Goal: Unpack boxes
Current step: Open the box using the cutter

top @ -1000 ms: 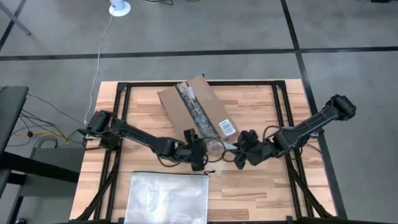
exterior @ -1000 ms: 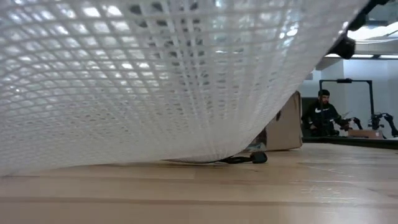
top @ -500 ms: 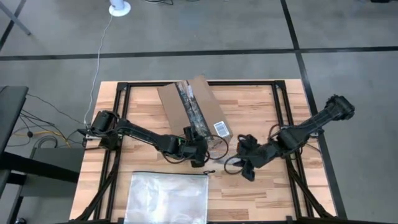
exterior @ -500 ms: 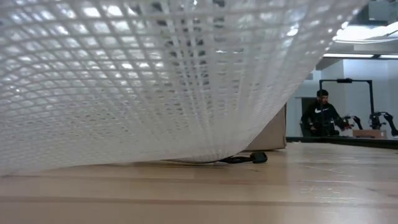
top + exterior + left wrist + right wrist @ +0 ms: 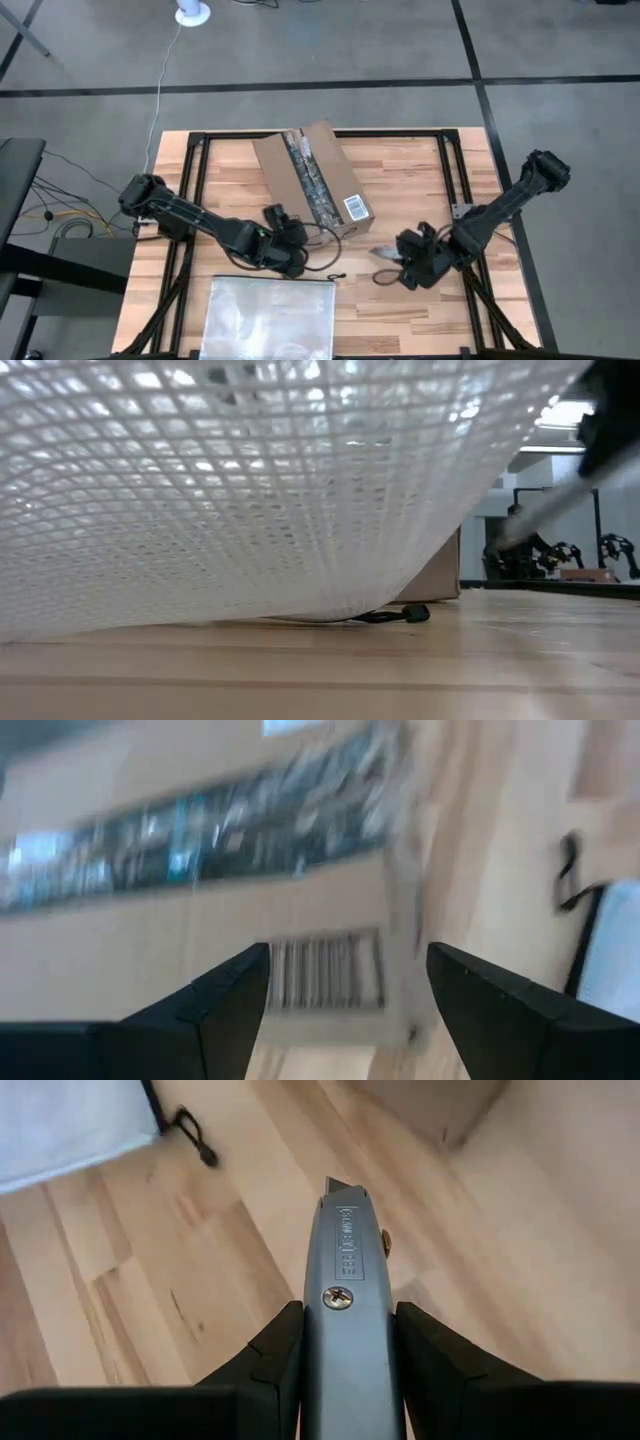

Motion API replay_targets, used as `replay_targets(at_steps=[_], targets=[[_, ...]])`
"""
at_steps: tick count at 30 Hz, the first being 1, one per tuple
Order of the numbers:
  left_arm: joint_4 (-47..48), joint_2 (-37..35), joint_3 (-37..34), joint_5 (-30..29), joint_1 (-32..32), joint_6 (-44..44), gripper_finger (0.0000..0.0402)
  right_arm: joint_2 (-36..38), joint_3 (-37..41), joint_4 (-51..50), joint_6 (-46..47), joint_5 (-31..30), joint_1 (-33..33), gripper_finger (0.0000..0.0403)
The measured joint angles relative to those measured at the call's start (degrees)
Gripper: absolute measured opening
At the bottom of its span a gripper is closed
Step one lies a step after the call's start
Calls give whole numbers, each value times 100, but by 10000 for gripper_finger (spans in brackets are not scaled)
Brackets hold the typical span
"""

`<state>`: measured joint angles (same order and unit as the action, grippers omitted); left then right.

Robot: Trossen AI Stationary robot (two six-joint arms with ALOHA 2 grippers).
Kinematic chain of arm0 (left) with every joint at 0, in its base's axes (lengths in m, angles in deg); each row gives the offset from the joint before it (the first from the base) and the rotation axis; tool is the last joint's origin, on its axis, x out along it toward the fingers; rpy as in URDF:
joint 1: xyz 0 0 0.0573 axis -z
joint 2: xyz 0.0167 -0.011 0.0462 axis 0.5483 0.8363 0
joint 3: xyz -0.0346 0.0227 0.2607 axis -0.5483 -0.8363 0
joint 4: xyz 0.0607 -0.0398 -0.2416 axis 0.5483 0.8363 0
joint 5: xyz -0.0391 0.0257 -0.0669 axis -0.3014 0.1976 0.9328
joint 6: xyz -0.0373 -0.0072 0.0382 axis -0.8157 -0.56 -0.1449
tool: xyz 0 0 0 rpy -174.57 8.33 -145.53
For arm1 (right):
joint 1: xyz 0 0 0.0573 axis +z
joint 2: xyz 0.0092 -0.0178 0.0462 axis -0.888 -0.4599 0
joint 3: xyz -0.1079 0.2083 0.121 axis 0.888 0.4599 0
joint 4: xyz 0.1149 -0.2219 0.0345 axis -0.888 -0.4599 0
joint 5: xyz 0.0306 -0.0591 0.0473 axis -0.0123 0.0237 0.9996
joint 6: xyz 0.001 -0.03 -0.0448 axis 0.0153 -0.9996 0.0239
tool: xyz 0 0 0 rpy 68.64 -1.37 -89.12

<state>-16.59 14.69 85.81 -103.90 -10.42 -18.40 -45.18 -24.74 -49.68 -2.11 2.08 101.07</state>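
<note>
At table centre we see the box (image 5: 312,180), left gripper (image 5: 283,225) at its 7 o'clock, fingers wide, right gripper (image 5: 405,256) at 4 o'clock clamping a knife (image 5: 346,1315).

Both grippers have drawn back from the cardboard box (image 5: 315,180). Left gripper (image 5: 283,222), fingers spread, now sits off its near corner. Right gripper (image 5: 403,256), clamping the utility knife (image 5: 385,252), has moved out toward the table's near right.
</note>
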Motion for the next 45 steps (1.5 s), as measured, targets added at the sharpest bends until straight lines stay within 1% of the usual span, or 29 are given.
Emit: replay_targets(at_steps=[1, 4, 5, 6, 9, 11, 12, 14, 16, 18, 20, 21, 23, 26, 30, 32, 34, 37, 40, 43, 45], targets=[[-86, -22, -86, 64, 1, -114, 256, 2, 182, 145, 214, -23, 68, 108], [-639, -50, -293, 527, -52, -152, 256, 0, 684, 595, 830, -23, 200, 109], [-821, -30, -324, 676, -86, -116, 256, 0, 813, 743, 1015, 1, 237, 120], [-972, -5, -325, 767, -120, -69, 256, 1, 927, 886, 1178, 27, 285, 138], [-1196, 4, -328, 780, -202, 47, 256, 2, 1165, 1121, 1408, 69, 397, 206], [-1199, 4, -290, 784, -289, 69, 256, 12, 1096, 1124, 1339, 76, 440, 241], [-1094, 4, -256, 788, -330, 71, 256, 25, 988, 1128, 1222, 85, 447, 252], [-985, 2, -185, 786, -420, 123, 256, 85, 649, 1133, 757, 73, 443, 263], [-973, -5, -161, 785, -499, 201, 256, 128, 204, 1173, -73, -108, 326, 266], [-999, -5, -161, 787, -587, 257, 256, 131, -182, 1197, -1185, -654, 78, 266], [-1031, -5, -161, 786, -660, 315, 256, 96, -434, 1184, -2392, -1251, -318, 267], [-1050, -5, -161, 786, -683, 338, 256, 75, -519, 1207, -2944, -1414, -551, 267], [-1110, -5, -161, 784, -706, 350, 256, 20, -590, 1337, -3882, -1437, -1107, 268], [-1282, -5, -161, 752, -688, 409, 256, -63, -593, 1763, -4845, -1052, -1754, 268], [-1274, -5, -161, 739, -640, 357, 256, -256, -597, 2477, -6143, -622, -2190, 269], [-1270, -5, -161, 733, -621, 307, 256, -431, -599, 2672, -6536, -308, -2307, 269], [-1267, -5, -161, 723, -619, 266, 256, -649, -599, 2682, -6698, -107, -2377, 269], [-1267, -5, -161, 706, -616, 229, 256, -1021, -598, 2825, -7058, -121, -2472, 269], [-1266, -5, -161, 705, -616, 208, 256, -1314, -595, 3205, -7281, -136, -2653, 264], [-1264, -5, -161, 696, -616, 200, 256, -1505, -595, 3434, -7284, -127, -2805, 249], [-1263, -5, -161, 692, -616, 200, 256, -1557, -599, 3496, -7280, -106, -2863, 232]])
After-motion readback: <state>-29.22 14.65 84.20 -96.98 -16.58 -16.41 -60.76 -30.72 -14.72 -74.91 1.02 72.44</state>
